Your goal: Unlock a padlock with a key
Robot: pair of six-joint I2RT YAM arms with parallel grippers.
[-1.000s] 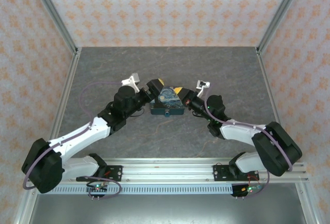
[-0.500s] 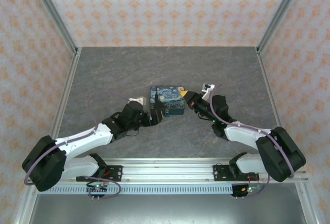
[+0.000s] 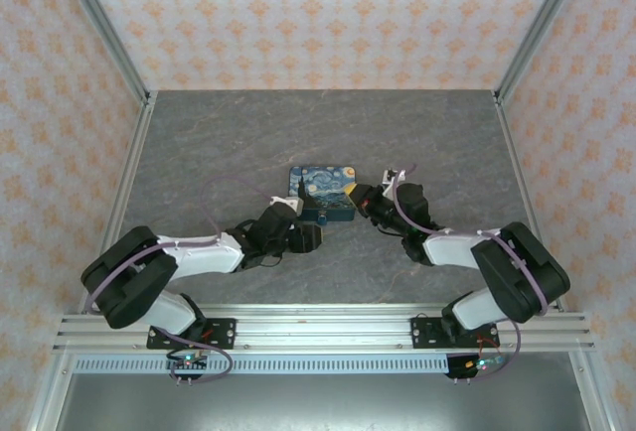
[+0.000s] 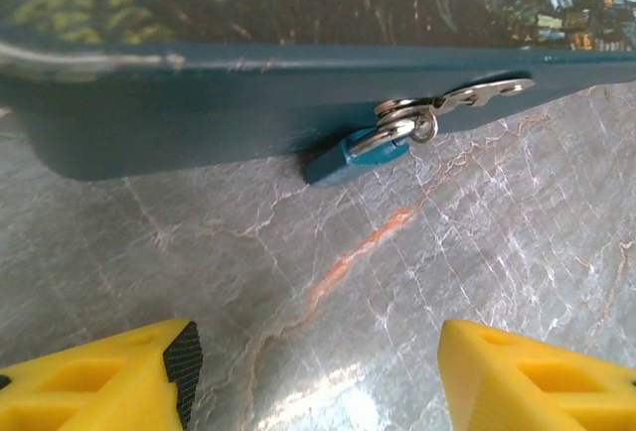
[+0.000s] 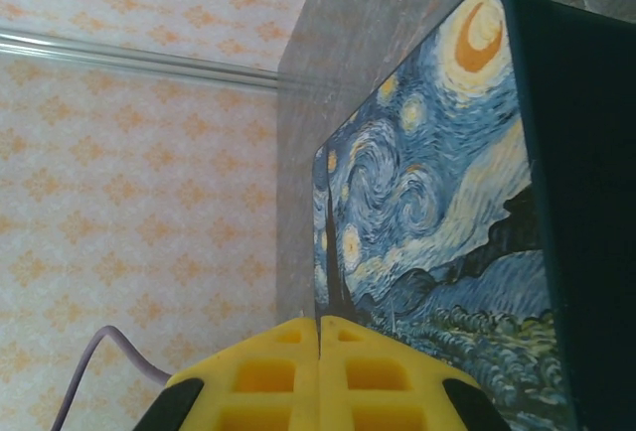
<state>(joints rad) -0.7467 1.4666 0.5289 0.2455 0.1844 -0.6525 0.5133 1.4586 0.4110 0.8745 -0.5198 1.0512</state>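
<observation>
My left gripper [image 4: 318, 344] spread; one padlock [image 4: 353, 156] ahead, hanging off one box [image 4: 199, 93]. Right gripper [image 5: 318, 337] pressed together, box just ahead.

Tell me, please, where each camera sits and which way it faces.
Top external: above and behind the bases, looking down on table, box, left arm, right arm.
Left wrist: low over the table, facing the box's side and padlock; open left gripper below.
Right wrist: beside the box, facing its painted lid; shut right gripper below.
Shared: the box, in all three.
</observation>
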